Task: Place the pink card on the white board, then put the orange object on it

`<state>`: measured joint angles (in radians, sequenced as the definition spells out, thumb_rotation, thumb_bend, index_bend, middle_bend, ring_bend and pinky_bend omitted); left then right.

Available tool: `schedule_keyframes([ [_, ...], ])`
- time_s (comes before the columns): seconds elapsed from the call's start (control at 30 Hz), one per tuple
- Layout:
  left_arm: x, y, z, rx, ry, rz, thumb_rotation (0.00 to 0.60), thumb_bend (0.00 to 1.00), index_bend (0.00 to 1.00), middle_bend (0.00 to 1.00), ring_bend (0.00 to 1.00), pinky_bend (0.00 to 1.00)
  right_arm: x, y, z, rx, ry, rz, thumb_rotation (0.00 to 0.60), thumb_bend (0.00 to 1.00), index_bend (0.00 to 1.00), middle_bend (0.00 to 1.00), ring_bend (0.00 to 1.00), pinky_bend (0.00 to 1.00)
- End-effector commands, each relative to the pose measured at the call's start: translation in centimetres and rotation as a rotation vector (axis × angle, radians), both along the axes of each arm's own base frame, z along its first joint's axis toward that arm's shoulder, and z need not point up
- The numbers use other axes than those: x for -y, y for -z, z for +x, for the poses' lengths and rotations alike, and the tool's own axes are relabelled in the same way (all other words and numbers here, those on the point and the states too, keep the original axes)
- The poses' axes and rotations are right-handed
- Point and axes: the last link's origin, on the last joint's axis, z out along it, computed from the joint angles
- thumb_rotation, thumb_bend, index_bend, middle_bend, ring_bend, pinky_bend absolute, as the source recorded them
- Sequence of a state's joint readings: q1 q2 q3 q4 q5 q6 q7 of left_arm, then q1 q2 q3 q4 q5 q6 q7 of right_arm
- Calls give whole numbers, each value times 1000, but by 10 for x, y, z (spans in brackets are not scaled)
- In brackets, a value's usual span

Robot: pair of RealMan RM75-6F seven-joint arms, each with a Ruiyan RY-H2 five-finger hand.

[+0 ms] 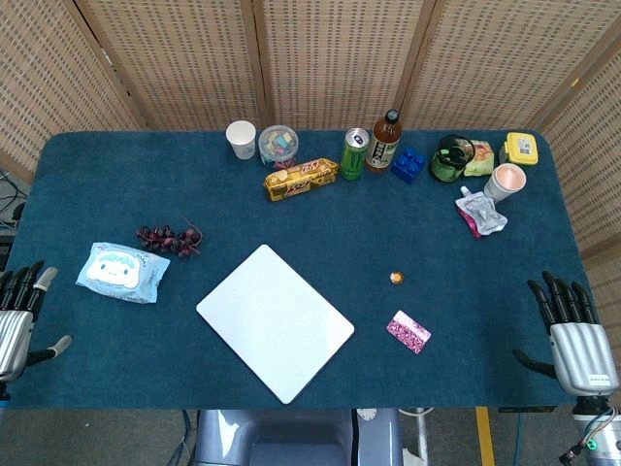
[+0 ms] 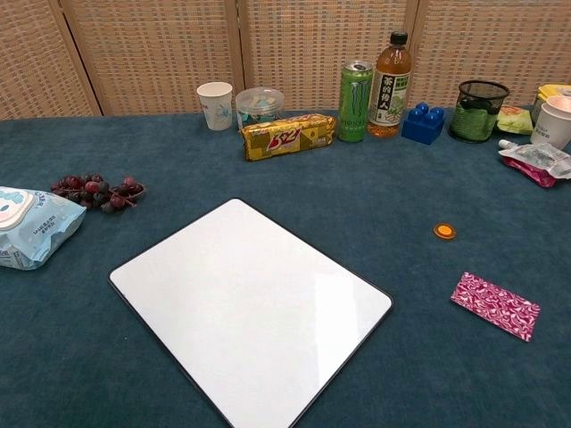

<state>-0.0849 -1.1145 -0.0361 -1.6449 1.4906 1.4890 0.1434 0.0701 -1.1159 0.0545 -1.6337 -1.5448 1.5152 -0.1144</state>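
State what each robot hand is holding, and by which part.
Nothing is held. The left robot hand and right robot hand hover open above the table's edges, fingers spread.

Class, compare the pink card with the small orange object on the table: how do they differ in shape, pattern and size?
The pink card is a flat rectangle; the orange object is a round disc. The pink card carries a busy pattern; the orange object looks plain. The pink card is clearly larger. Both lie on the blue cloth, right of the white board.
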Motion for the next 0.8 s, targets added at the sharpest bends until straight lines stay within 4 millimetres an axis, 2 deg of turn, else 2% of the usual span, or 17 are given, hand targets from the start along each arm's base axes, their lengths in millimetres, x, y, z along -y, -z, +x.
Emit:
schedule_keyframes([
  [0.03, 0, -1, 0, 0, 4, 7, 600, 0, 0, 0, 0, 0, -1, 0, -1, -1, -1, 5, 600, 0, 0, 0, 0, 0],
  [0.3, 2, 0, 1, -2, 9, 9, 600, 0, 0, 0, 0, 0, -1, 6, 1, -13, -15, 44, 600, 0, 0, 0, 0, 0],
  [0.43, 2, 0, 3, -4, 27, 18, 600, 0, 0, 0, 0, 0, 4, 24, 12, -55, -95, 159, 600, 0, 0, 0, 0, 0],
  [0.6, -1, 0, 3, 7, 30, 14, 600, 0, 0, 0, 0, 0, 35, 51, 37, -147, -257, 412, 600, 0, 2, 0, 0, 0],
  [0.8, -2, -1, 2, 13, 20, 33, 600, 0, 0, 0, 0, 0, 74, 70, 57, -325, -381, 530, 600, 0, 51, 0, 0, 0],
])
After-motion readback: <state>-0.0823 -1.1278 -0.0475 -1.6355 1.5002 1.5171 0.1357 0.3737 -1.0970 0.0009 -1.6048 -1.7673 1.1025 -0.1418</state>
